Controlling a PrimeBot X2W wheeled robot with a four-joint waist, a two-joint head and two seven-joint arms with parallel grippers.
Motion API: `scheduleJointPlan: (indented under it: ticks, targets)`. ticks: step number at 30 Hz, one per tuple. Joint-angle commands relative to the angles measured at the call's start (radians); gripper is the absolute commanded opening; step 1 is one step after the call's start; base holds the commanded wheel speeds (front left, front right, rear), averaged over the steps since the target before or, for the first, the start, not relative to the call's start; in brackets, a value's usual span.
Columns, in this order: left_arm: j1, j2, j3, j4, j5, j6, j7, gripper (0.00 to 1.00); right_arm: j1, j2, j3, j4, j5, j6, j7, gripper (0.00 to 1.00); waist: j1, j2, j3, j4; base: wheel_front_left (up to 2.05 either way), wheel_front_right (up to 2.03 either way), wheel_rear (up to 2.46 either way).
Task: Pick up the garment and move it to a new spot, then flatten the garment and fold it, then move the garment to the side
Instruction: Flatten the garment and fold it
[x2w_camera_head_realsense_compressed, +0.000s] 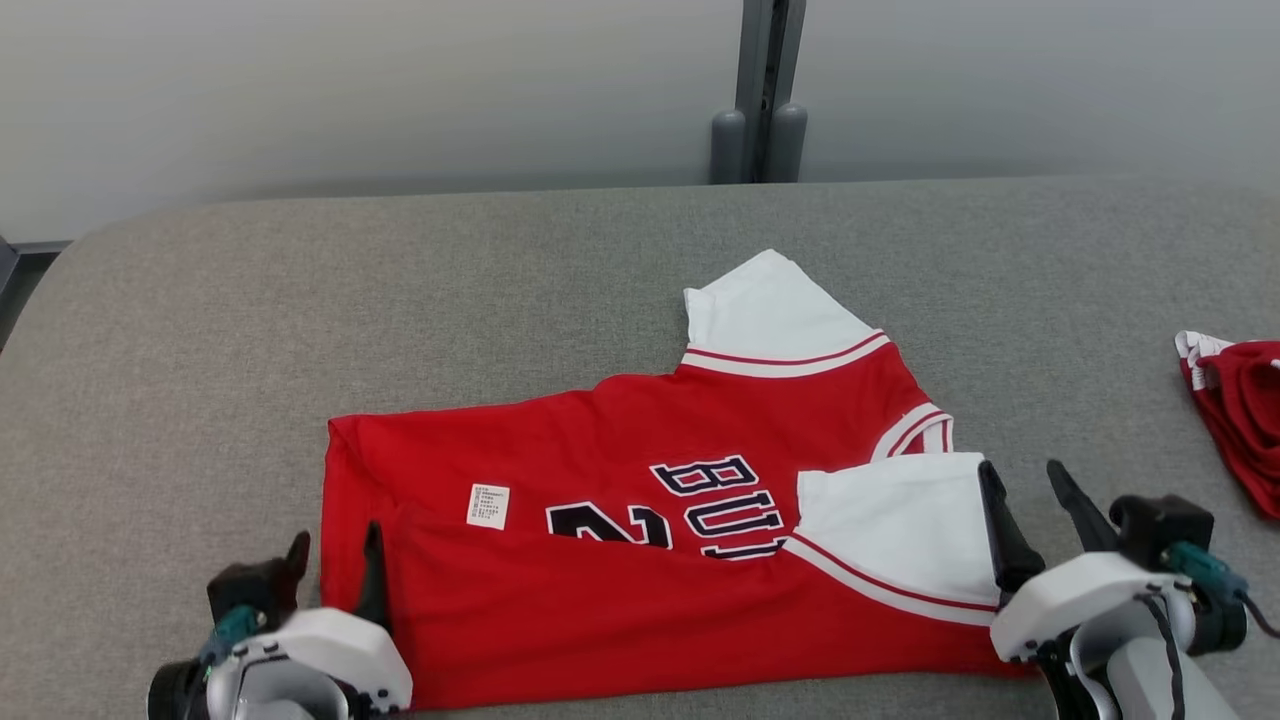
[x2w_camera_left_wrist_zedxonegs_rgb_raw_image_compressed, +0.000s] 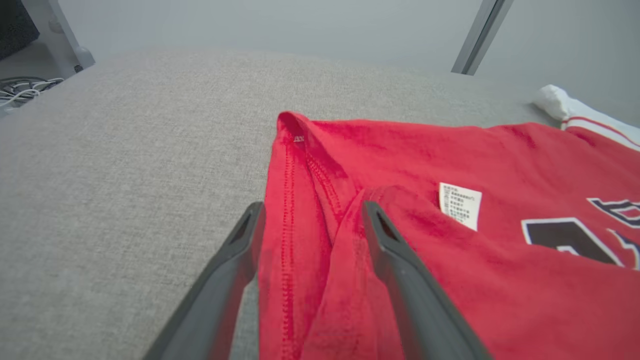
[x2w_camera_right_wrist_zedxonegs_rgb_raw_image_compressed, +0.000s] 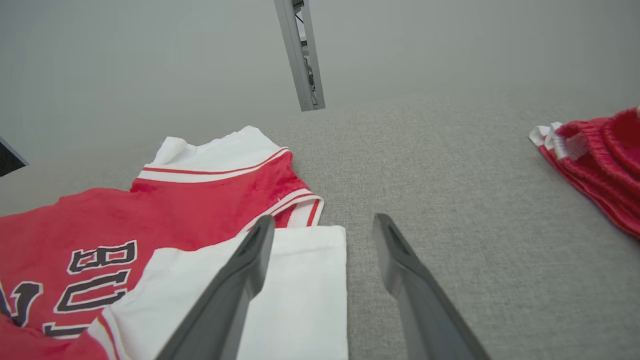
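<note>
The garment (x2w_camera_head_realsense_compressed: 620, 520), a red jersey with white sleeves and dark "BU" lettering, lies folded over on the grey table (x2w_camera_head_realsense_compressed: 400, 300), its white care label (x2w_camera_head_realsense_compressed: 488, 506) facing up. At its left edge my left gripper (x2w_camera_head_realsense_compressed: 336, 560) stands open. In the left wrist view its fingers (x2w_camera_left_wrist_zedxonegs_rgb_raw_image_compressed: 240, 250) straddle the stitched red hem (x2w_camera_left_wrist_zedxonegs_rgb_raw_image_compressed: 287, 210) without pinching it. My right gripper (x2w_camera_head_realsense_compressed: 1022, 480) is open at the garment's right end. One of its fingers (x2w_camera_right_wrist_zedxonegs_rgb_raw_image_compressed: 245, 270) lies over the folded white sleeve (x2w_camera_right_wrist_zedxonegs_rgb_raw_image_compressed: 300, 290), the other over bare table.
A second red cloth with white trim (x2w_camera_head_realsense_compressed: 1240, 420) is bunched at the table's right edge, also seen in the right wrist view as a red heap (x2w_camera_right_wrist_zedxonegs_rgb_raw_image_compressed: 595, 160). A grey post (x2w_camera_head_realsense_compressed: 760, 90) stands behind the table. Bare table stretches to the left and behind the garment.
</note>
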Motion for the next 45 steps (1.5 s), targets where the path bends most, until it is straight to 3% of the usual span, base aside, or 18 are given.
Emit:
scheduleJointPlan:
  ticks: [1, 10, 15, 22, 29, 30, 31, 32, 33, 39, 45]
  targets:
    - [-0.050, 0.015, -0.002, 0.021, 0.009, -0.010, -0.001, 1.00, -0.030, -0.009, 0.006, 0.008, -0.007, 0.000, 0.000, 1.00, 0.0000, 0.0000, 0.014, 0.001, 0.00, 0.00, 0.00]
    - [-0.305, 0.041, -0.021, 0.199, 0.001, -0.041, 0.080, 1.00, -0.181, -0.015, 0.069, 0.059, -0.012, 0.000, 0.000, 1.00, 0.0000, 0.0000, 0.089, 0.005, 0.00, 0.00, 0.00]
    - [-0.401, 0.046, -0.027, 0.277, -0.005, -0.034, 0.141, 1.00, -0.214, -0.016, 0.098, 0.075, -0.005, 0.000, 0.000, 1.00, 0.0000, 0.0000, 0.123, 0.005, 0.00, 0.00, 0.00]
    - [-0.473, 0.053, -0.021, 0.363, -0.021, -0.018, 0.181, 1.00, -0.250, -0.021, 0.119, 0.082, 0.006, 0.000, 0.000, 1.00, 0.0000, 0.0000, 0.162, -0.004, 0.00, 0.00, 0.00]
    - [-0.517, 0.053, -0.030, 0.412, -0.029, -0.032, 0.210, 1.00, -0.323, -0.050, 0.156, 0.110, 0.012, 0.000, 0.002, 1.00, 0.0000, 0.0000, 0.194, 0.001, 0.00, 0.00, 0.00]
    - [-0.525, 0.054, -0.033, 0.418, -0.029, -0.035, 0.212, 0.93, -0.340, -0.056, 0.165, 0.115, 0.016, 0.000, 0.009, 1.00, 0.0000, 0.0000, 0.200, 0.003, 0.00, 0.00, 0.00]
    - [-0.533, 0.054, -0.036, 0.422, -0.029, -0.040, 0.215, 0.51, -0.359, -0.062, 0.173, 0.118, 0.021, 0.000, 0.015, 1.00, 0.0000, 0.0000, 0.205, 0.006, 0.00, 0.00, 0.00]
    - [-0.542, 0.052, -0.042, 0.423, -0.025, -0.042, 0.209, 0.31, -0.380, -0.071, 0.185, 0.121, 0.022, 0.000, 0.026, 1.00, 0.0000, 0.0000, 0.210, 0.009, 0.00, 0.00, 0.00]
    - [-0.550, 0.051, -0.046, 0.426, -0.022, -0.042, 0.205, 0.00, -0.400, -0.076, 0.198, 0.125, 0.030, 0.000, 0.040, 1.00, 0.0000, 0.0000, 0.214, 0.013, 0.00, 0.00, 0.00]
    - [-0.585, 0.035, -0.070, 0.438, -0.019, -0.058, 0.187, 0.00, -0.545, -0.132, 0.284, 0.133, 0.058, 0.000, 0.143, 1.00, 0.0000, 0.0000, 0.244, 0.051, 0.00, 0.00, 0.00]
    - [-0.623, 0.011, -0.110, 0.425, -0.013, -0.077, 0.145, 0.00, -0.684, -0.177, 0.365, 0.169, 0.160, 0.000, 0.334, 1.00, 0.0000, 0.0000, 0.276, 0.119, 0.00, 0.00, 0.00]
